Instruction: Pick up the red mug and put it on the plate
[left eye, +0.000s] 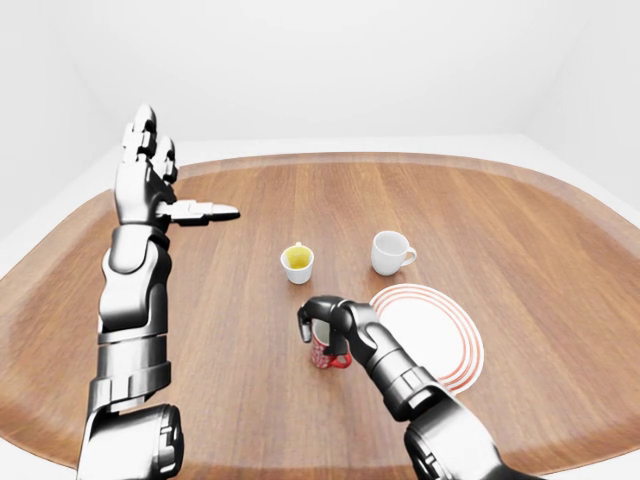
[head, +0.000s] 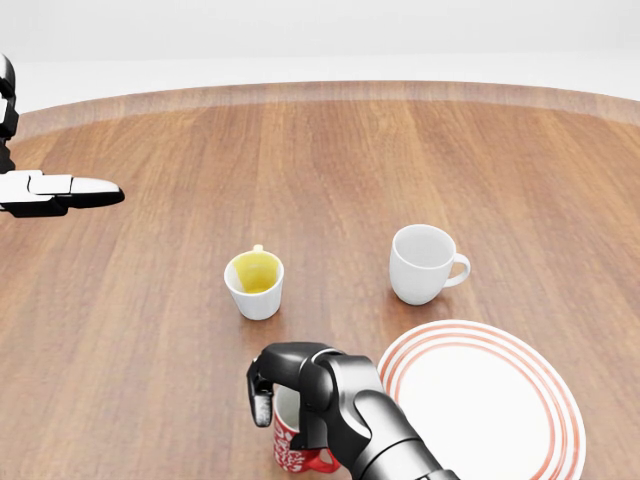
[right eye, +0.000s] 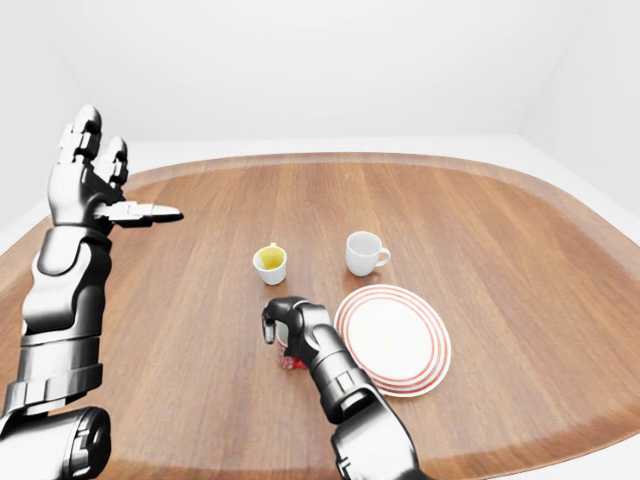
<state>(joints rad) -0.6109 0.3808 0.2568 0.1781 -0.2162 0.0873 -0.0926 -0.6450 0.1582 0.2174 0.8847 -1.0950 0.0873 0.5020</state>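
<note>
The red mug (head: 293, 456) stands upright on the wooden table, just left of the white plate with red rings (head: 500, 405), at the bottom of the head view. My right hand (head: 272, 398) reaches in from the bottom and sits over the mug's top. Its fingers (head: 262, 392) curl down round the rim and left side, and the hand hides most of the mug. The mug's handle (left eye: 341, 361) shows under my wrist. My left hand (left eye: 150, 175) is raised high at the left, open and empty, far from the mug.
A white mug (head: 422, 262) stands above the plate. A small white cup with a yellow inside (head: 255, 284) stands above the red mug. The round wooden table (left eye: 480, 210) stretches away to the top and right.
</note>
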